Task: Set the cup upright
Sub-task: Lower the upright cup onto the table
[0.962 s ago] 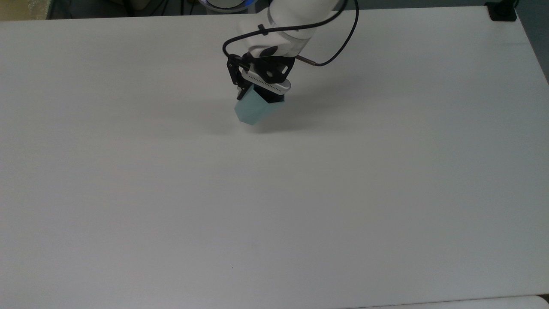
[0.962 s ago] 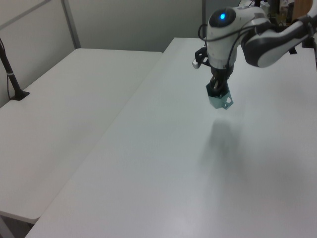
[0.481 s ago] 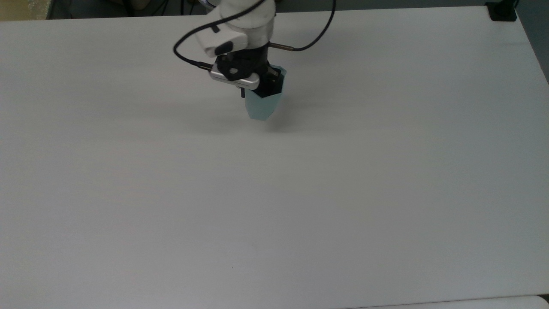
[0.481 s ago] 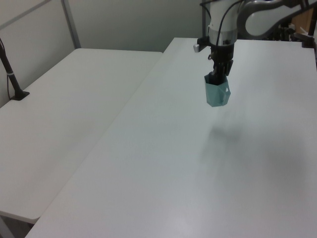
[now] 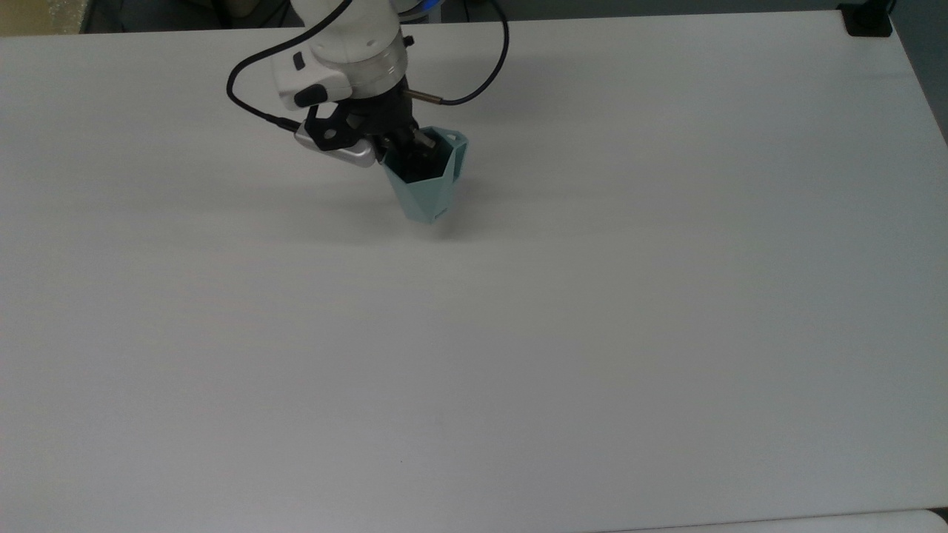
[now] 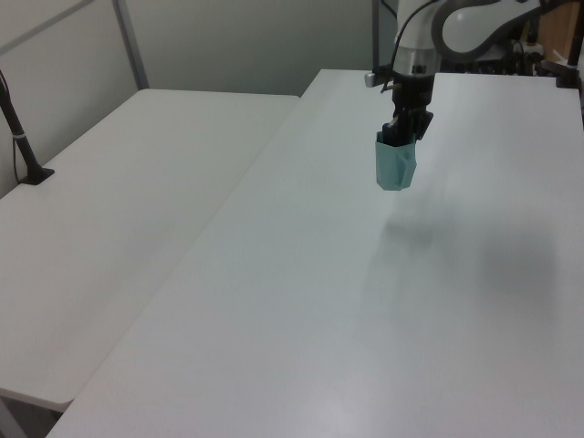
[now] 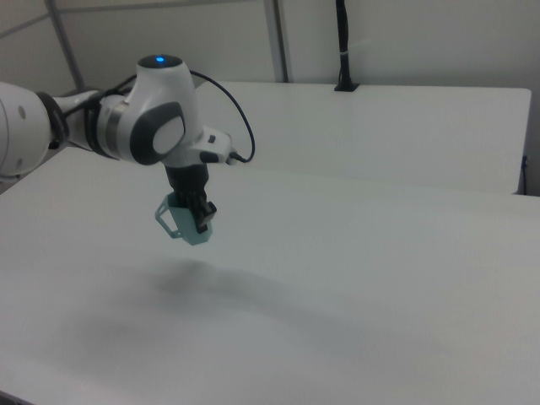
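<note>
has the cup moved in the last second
Yes. In the top view the cup, held in the hand, has turned and its handle now faces the table's right edge.

The cup (image 5: 424, 194) is pale teal-green, plain, without pattern. The table (image 5: 592, 333) is plain white. The arm (image 7: 126, 126) is white with grey parts and a small blue light; its cable (image 5: 481, 78) is black.

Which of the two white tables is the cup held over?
The table on the left view's right; the gripper holds the cup above it, clear of the other table.
</note>
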{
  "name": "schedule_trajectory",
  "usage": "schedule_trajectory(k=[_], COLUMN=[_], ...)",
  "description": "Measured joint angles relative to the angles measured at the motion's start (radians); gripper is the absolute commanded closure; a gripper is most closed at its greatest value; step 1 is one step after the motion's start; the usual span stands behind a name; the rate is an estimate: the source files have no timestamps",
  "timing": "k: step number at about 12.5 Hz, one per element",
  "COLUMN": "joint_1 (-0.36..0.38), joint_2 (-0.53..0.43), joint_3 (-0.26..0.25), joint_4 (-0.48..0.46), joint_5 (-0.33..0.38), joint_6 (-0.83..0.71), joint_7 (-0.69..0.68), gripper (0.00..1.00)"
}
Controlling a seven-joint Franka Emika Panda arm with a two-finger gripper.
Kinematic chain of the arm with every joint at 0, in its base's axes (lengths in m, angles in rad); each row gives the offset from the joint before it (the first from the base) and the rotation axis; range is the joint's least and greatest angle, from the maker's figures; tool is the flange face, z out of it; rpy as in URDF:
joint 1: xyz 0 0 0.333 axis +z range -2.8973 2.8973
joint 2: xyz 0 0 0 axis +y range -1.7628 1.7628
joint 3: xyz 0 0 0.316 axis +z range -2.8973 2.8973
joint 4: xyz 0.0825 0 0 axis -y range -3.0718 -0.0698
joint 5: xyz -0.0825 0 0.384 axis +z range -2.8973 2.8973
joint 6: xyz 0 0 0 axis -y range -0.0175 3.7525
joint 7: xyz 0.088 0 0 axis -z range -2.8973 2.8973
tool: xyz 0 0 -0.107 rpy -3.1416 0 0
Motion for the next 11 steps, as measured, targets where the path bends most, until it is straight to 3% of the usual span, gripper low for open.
schedule_trajectory(k=[6, 11], joint_1=[-0.009, -0.010], joint_2=[0.011, 0.045], joint_3=[0.000, 0.000], joint_4=[-0.117, -0.131], joint_5=[0.001, 0.001], joint_6=[0.145, 0.169], joint_7=[-0.003, -0.004], gripper=[1.00, 1.00])
